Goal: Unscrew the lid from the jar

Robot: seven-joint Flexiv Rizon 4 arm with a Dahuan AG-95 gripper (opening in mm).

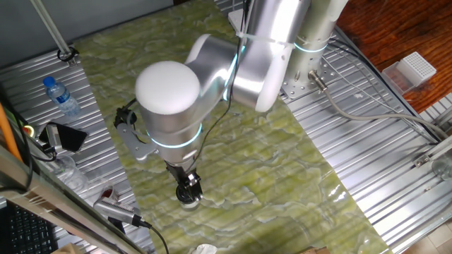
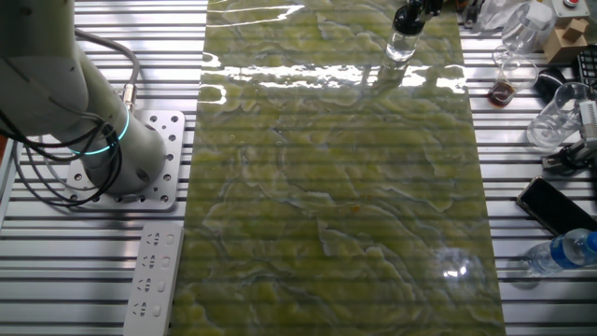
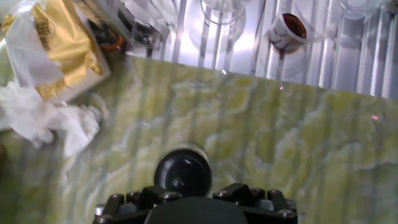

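Note:
The jar [image 1: 189, 203] is a small clear jar that stands upright on the green marbled mat [image 1: 282, 176], near its front edge. In the other fixed view the jar [image 2: 401, 45] is at the top of the mat [image 2: 336, 187]. The black round lid [image 3: 182, 171] sits on the jar and fills the lower middle of the hand view. My gripper [image 1: 188, 188] points straight down onto it. Its fingers [image 3: 155, 194] sit at either side of the lid, closed against it. The lid [image 2: 409, 17] also shows in the other fixed view, dark, on top of the jar.
A water bottle with a blue cap [image 1: 62, 97] and a phone [image 1: 65, 136] lie on the slatted metal left of the mat. A cup of brown liquid [image 3: 287, 31], a yellow packet [image 3: 56, 50] and a crumpled tissue [image 3: 53, 118] lie just beyond the jar. A power strip [image 2: 154, 280] lies by the arm's base.

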